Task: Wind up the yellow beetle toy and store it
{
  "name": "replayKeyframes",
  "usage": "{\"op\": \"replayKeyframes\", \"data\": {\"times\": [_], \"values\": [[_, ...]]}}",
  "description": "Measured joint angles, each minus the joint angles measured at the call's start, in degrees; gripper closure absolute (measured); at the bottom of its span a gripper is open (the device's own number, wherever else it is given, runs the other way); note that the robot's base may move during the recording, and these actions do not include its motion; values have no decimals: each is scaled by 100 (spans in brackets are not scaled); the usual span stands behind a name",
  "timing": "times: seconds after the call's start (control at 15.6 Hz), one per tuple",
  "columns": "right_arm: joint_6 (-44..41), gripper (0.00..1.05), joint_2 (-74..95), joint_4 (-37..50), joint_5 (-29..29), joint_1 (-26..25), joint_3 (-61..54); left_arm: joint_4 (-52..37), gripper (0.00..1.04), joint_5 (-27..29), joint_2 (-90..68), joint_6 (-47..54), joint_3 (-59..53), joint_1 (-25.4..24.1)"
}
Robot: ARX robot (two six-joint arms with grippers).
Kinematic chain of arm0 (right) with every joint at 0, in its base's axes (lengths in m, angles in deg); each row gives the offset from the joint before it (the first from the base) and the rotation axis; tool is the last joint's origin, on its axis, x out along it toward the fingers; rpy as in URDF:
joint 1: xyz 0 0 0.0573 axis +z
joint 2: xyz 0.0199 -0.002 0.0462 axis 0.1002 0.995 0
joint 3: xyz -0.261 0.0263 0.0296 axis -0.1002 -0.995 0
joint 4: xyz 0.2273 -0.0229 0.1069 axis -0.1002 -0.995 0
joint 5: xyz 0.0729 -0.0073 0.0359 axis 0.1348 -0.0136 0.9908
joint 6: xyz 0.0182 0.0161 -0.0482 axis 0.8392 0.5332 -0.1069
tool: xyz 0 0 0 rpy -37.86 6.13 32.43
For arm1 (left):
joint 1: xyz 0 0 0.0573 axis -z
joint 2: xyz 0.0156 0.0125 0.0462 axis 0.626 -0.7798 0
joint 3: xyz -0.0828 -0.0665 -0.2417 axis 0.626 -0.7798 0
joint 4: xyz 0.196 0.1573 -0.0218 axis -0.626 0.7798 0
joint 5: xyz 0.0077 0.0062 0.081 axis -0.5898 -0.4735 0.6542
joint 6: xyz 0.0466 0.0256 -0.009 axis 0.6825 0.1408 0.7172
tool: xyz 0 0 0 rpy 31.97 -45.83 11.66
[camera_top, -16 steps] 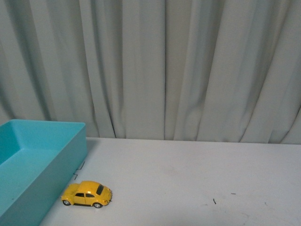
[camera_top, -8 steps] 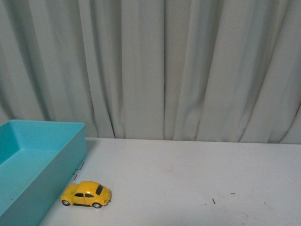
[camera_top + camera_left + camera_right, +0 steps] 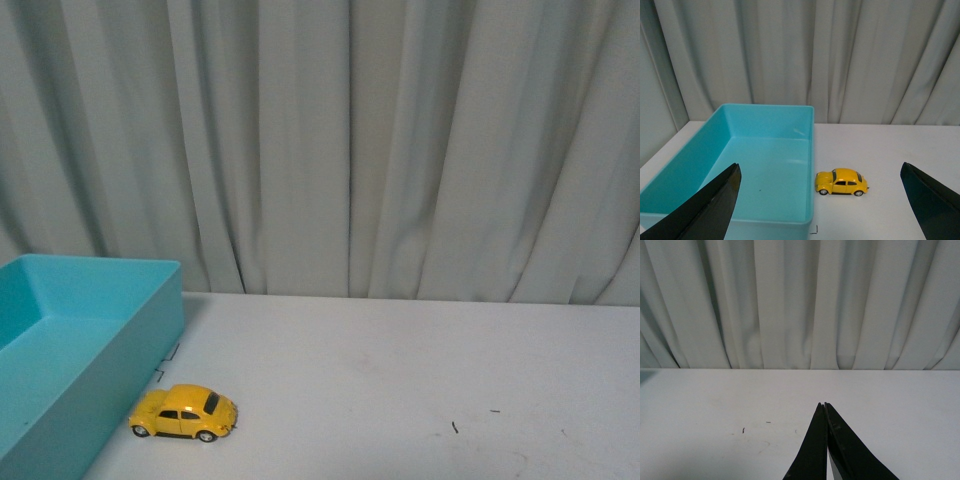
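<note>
- Front view: the yellow toy car (image 3: 183, 412) sits on the table (image 3: 400, 360) in the same spot as a second ago. The picture has shifted by a hair at most, and neither arm has come into this view.
- Your left claw (image 3: 820, 166) has its fingers spread wide and holds nothing. The car is on its wheels ahead of this claw, within the span of the gap.
- The blue box (image 3: 765, 106) also lies ahead of the left claw, open-topped and just beside the car.
- Your right claw (image 3: 823, 407) has its fingers pressed together on nothing. Only bare table and curtain (image 3: 790, 300) show ahead of it, so the car is nowhere in front of that claw.
- Since nothing has moved, I judge the task not yet started: the car is neither wound nor stored.
- The left claw looks better placed for the pick. Close on the rounded body with care, because the wheels may let the car roll away.
</note>
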Motion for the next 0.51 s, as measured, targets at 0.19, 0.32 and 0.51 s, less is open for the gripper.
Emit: {"op": "replayKeyframes", "data": {"times": [0.19,0.32,0.51], "values": [[2,103,-925,-896,-15,0,11,0,7,-4,0,2,0,0],[2,103,-927,-929,-15,0,2,2,7,2,0,0,0,0],[0,96,-931,-931,-15,0,2,2,7,0,0,0,0,0]]}}
